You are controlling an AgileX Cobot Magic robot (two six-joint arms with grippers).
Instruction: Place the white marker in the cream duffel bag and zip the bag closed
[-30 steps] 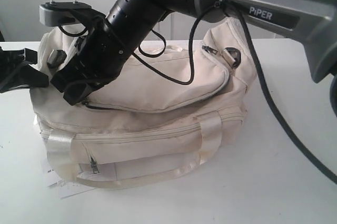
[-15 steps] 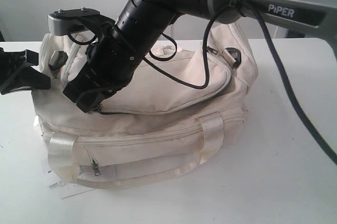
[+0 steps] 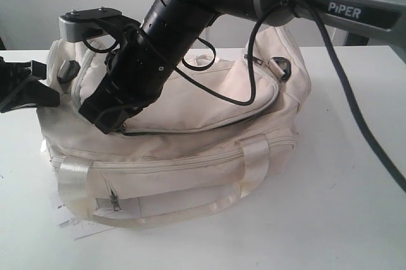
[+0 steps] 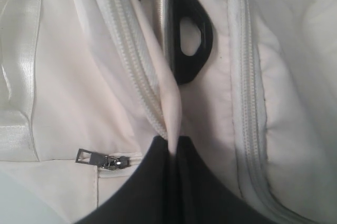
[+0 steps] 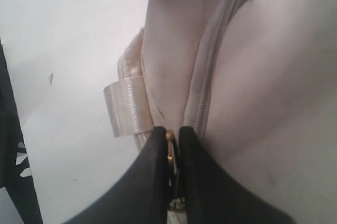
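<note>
Cream cloth, the cream duffel bag (image 3: 190, 149) lies on the white table (image 3: 342, 206). Its long axis runs side to side across the exterior view, zip uppermost. Near its left end the right gripper (image 5: 174, 132) has its fingers clamped on a gold zipper pull (image 5: 170, 148). The left gripper (image 4: 171, 140) pinches a fabric fold (image 4: 169, 103) beside a black ring (image 4: 192, 45).
</note>
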